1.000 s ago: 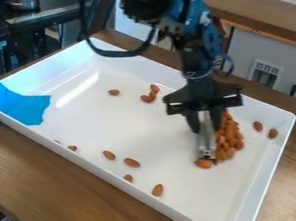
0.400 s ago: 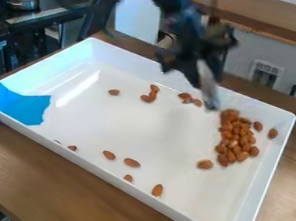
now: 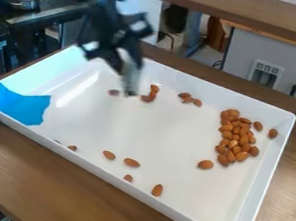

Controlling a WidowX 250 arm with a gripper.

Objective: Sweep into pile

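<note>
The pincer (image 3: pixel 121 58), upper left of centre, is blurred but seems to be pinching a narrow pale tool (image 3: pixel 130 78); whether the tool's tip touches the white tray (image 3: pixel 155 128) I can't tell. Just right of it lies a small cluster of almonds (image 3: pixel 151 94). The main almond pile (image 3: pixel 236 138) sits at centre right, with loose almonds (image 3: pixel 131 162) along the tray's near side, one partly hidden by the rim. Blue material (image 3: pixel 20 104) covers the tray's left corner. The top edge cuts off the arm beyond the desk (image 3: pixel 36 170).

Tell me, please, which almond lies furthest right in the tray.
The loose almond right of the pile, past its neighbour and closest to the right wall.
</note>
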